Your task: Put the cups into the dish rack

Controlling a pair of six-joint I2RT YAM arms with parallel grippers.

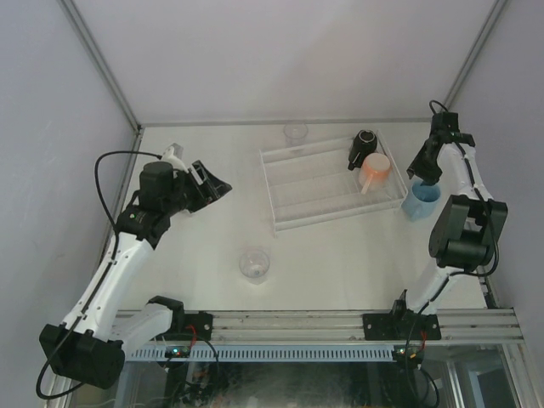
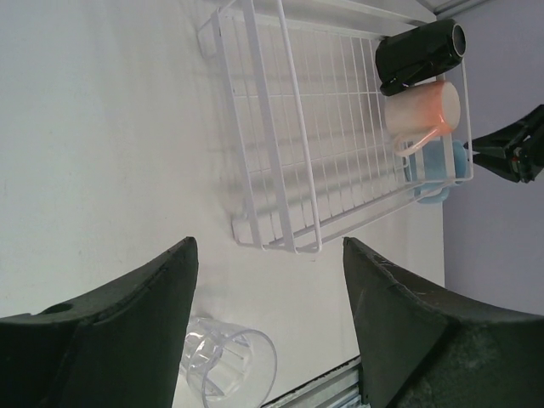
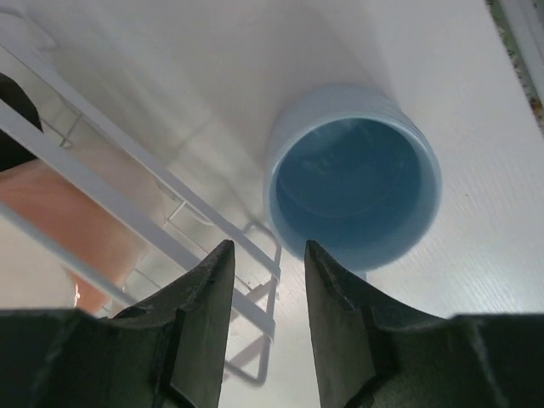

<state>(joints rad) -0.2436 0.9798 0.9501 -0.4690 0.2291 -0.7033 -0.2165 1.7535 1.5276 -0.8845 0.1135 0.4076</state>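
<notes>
The clear dish rack (image 1: 336, 219) lies mid-table. At its right end lie a black mug (image 1: 363, 149) and a peach mug (image 1: 374, 170). A light blue mug (image 1: 421, 201) stands upright on the table just outside the rack's right end. One clear tumbler (image 1: 254, 263) stands on the table toward the front, another (image 1: 295, 132) behind the rack. No mauve mug shows. My left gripper (image 1: 221, 187) is open and empty, left of the rack. My right gripper (image 1: 425, 176) hovers over the blue mug's (image 3: 357, 178) near rim, jaws (image 3: 268, 255) partly open, holding nothing.
In the left wrist view, the rack (image 2: 259, 110) lies ahead of my open gripper (image 2: 270, 255), with the tumbler (image 2: 229, 365) low beside the left finger. The rack's corner wire (image 3: 110, 183) runs close to the blue mug. Enclosure walls bound the table; a metal rail runs along the front.
</notes>
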